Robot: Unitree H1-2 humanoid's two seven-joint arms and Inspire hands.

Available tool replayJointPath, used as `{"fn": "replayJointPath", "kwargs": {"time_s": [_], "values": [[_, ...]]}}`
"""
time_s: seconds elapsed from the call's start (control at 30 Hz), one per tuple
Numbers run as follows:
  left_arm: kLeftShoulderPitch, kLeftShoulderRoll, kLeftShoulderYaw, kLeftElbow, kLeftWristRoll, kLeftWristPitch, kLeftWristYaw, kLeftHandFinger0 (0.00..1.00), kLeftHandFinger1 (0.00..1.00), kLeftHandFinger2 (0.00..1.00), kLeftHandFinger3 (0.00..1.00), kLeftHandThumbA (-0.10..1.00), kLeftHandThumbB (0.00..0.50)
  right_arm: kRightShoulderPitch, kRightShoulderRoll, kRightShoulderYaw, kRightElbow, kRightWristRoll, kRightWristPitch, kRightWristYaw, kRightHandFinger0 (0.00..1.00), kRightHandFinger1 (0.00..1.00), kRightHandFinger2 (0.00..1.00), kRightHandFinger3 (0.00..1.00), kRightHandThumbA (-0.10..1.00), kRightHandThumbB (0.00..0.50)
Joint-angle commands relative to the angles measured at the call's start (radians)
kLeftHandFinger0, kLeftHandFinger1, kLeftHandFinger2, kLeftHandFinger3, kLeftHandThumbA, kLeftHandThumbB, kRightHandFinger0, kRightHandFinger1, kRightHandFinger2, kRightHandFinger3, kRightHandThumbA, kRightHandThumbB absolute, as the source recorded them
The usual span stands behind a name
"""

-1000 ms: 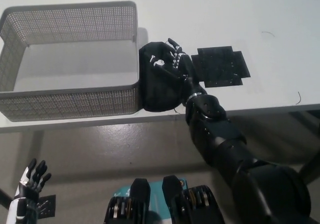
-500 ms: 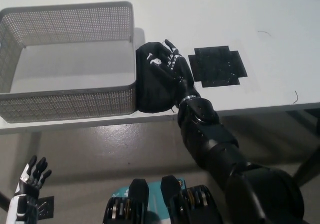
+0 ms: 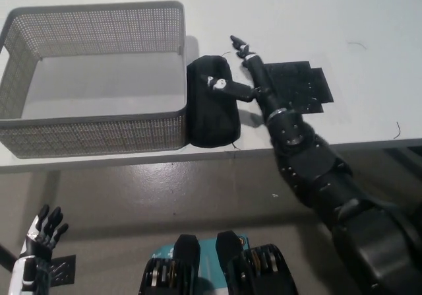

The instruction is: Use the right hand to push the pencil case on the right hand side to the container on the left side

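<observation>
One white table [image 3: 369, 18] across the upper picture, its front edge over a grey floor [image 3: 132, 189]

Large grey mesh container [image 3: 92, 133] on the table's left, open-topped, white surface visible inside

Black right arm [image 3: 330, 183] up from the bottom right, over the table edge

Black pencil case [image 3: 211, 110] right against the container's right wall, outside it, near the table's front edge

Black cross-shaped mat [image 3: 300, 87] flat just right of the case, partly under the forearm

Right hand [image 3: 247, 77] spread, holding nothing, one finger [image 3: 224, 86] on the case's top, others pointed away up the table

White left hand [image 3: 41, 232] low at the bottom left, off the table, fingers apart, idle
</observation>
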Motion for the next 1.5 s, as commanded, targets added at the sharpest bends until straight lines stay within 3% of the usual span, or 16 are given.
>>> {"fn": "replayJointPath", "kwargs": {"time_s": [0.0, 0.27, 0.3, 0.37, 0.47, 0.6, 0.67, 0.83, 0.93, 1.0, 1.13, 1.33, 1.47], "values": [[-0.002, 0.011, 0.008, -0.021, 0.003, -0.031, -0.005, 1.00, 1.00, 1.00, 1.00, 1.00, 0.259, -0.065, -0.030, 0.036, -0.053, -0.088, -0.048, -0.074, 1.00, 1.00, 1.00, 1.00, 1.00, 0.308], [0.000, 0.008, 0.006, -0.025, 0.007, -0.031, 0.003, 1.00, 1.00, 1.00, 1.00, 1.00, 0.274, -0.022, -0.058, -0.013, -0.160, -0.047, -0.068, -0.044, 1.00, 1.00, 1.00, 1.00, 1.00, 0.281], [-0.002, 0.010, 0.006, -0.022, 0.009, -0.031, 0.001, 1.00, 1.00, 1.00, 1.00, 1.00, 0.271, -0.009, -0.058, -0.026, -0.185, -0.037, -0.069, -0.036, 1.00, 1.00, 1.00, 1.00, 1.00, 0.304], [-0.004, 0.012, 0.007, -0.022, 0.009, -0.031, -0.002, 1.00, 1.00, 1.00, 1.00, 1.00, 0.264, 0.052, -0.065, -0.051, -0.306, -0.018, -0.051, -0.008, 1.00, 1.00, 1.00, 1.00, 1.00, 0.337], [-0.010, 0.012, 0.013, -0.020, 0.008, -0.031, 0.002, 1.00, 1.00, 1.00, 1.00, 1.00, 0.268, 0.153, -0.070, -0.071, -0.512, -0.004, -0.012, 0.019, 1.00, 1.00, 1.00, 1.00, 1.00, 0.311], [-0.007, 0.019, 0.018, -0.021, -0.002, -0.031, -0.003, 1.00, 1.00, 1.00, 1.00, 1.00, 0.252, 0.304, -0.076, -0.066, -0.788, -0.005, 0.046, 0.046, 1.00, 1.00, 1.00, 1.00, 1.00, 0.334], [-0.006, 0.022, 0.018, -0.020, -0.004, -0.031, -0.005, 1.00, 1.00, 1.00, 1.00, 1.00, 0.252, 0.392, -0.079, -0.068, -0.923, 0.025, 0.048, 0.070, 1.00, 1.00, 1.00, 1.00, 1.00, 0.310], [-0.019, 0.026, 0.018, -0.008, -0.005, -0.031, 0.000, 1.00, 1.00, 1.00, 1.00, 1.00, 0.258, 0.647, -0.117, -0.064, -1.257, 0.084, 0.096, 0.112, 1.00, 1.00, 1.00, 1.00, 1.00, 0.304], [-0.018, 0.031, 0.025, -0.003, -0.018, -0.031, 0.002, 1.00, 1.00, 1.00, 1.00, 1.00, 0.253, 0.753, -0.133, -0.058, -1.340, 0.091, 0.081, 0.122, 1.00, 1.00, 1.00, 1.00, 1.00, 0.271], [-0.016, 0.034, 0.031, 0.001, -0.015, -0.031, 0.004, 1.00, 1.00, 1.00, 1.00, 1.00, 0.247, 0.806, -0.139, -0.052, -1.371, 0.096, 0.064, 0.127, 1.00, 1.00, 1.00, 1.00, 1.00, 0.279], [-0.028, 0.036, 0.031, 0.011, -0.027, -0.031, 0.012, 1.00, 1.00, 1.00, 1.00, 1.00, 0.274, 0.922, -0.150, -0.055, -1.439, 0.123, 0.034, 0.128, 1.00, 1.00, 1.00, 1.00, 1.00, 0.246], [-0.037, 0.042, 0.042, 0.013, -0.031, -0.026, 0.025, 1.00, 1.00, 1.00, 1.00, 1.00, 0.303, 1.032, -0.157, -0.072, -1.517, 0.137, 0.043, 0.118, 1.00, 1.00, 1.00, 1.00, 1.00, 0.288], [-0.041, 0.048, 0.055, 0.009, -0.040, -0.018, 0.028, 1.00, 1.00, 1.00, 1.00, 1.00, 0.293, 1.084, -0.175, -0.097, -1.549, 0.147, 0.033, 0.123, 1.00, 1.00, 1.00, 1.00, 1.00, 0.258]]}}
